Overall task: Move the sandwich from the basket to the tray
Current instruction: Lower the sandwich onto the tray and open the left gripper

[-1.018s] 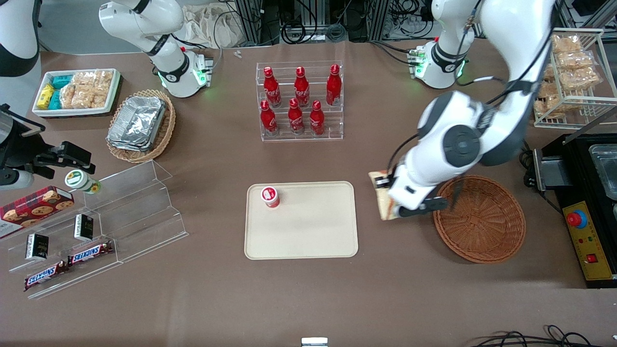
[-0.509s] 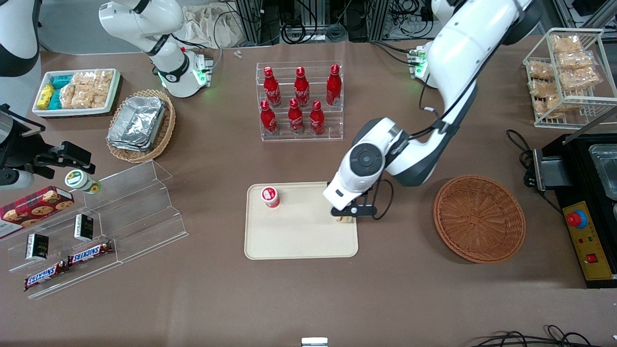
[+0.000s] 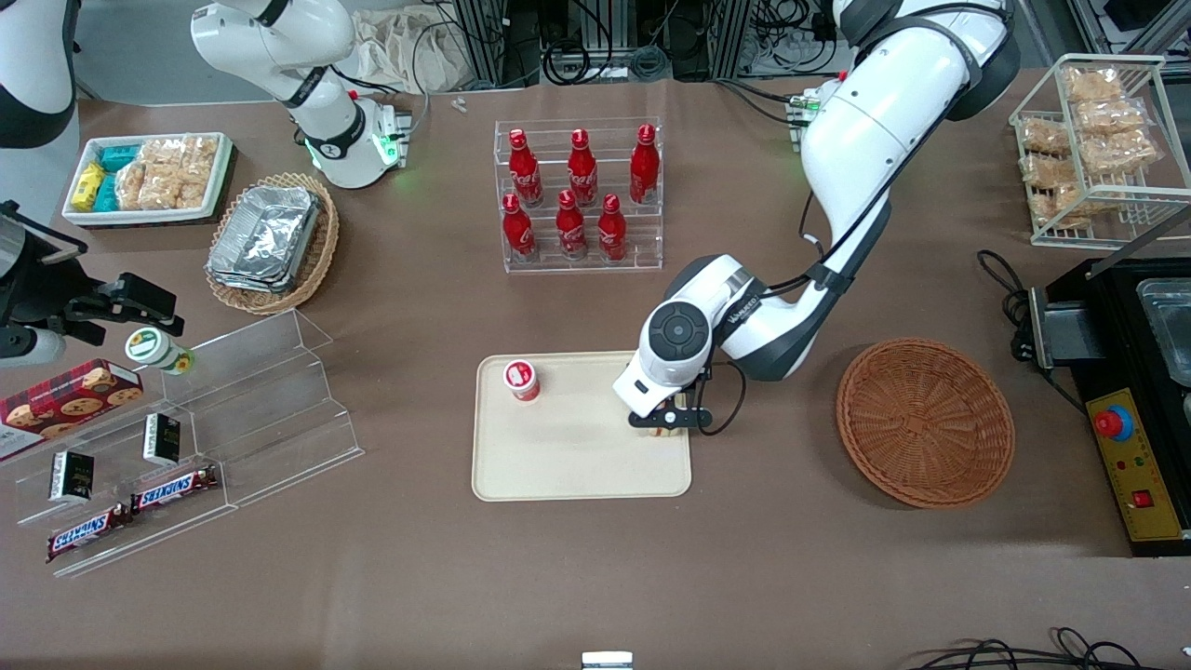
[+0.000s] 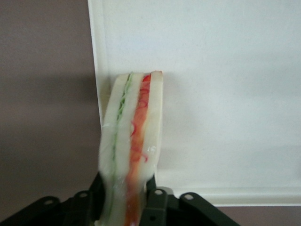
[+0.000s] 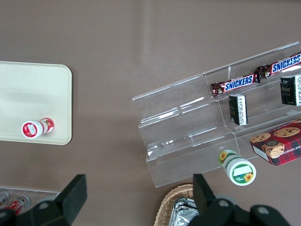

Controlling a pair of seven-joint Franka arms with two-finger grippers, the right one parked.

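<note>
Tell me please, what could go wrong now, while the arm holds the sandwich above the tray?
1. The gripper holds the sandwich over the tray, just inside the rim at the edge nearest the basket. If released any nearer that edge, it may land half on the rim or slide onto the table.
2. The sandwich is gripped by its sides and stands on edge, so it will probably tip over when let go.
</note>
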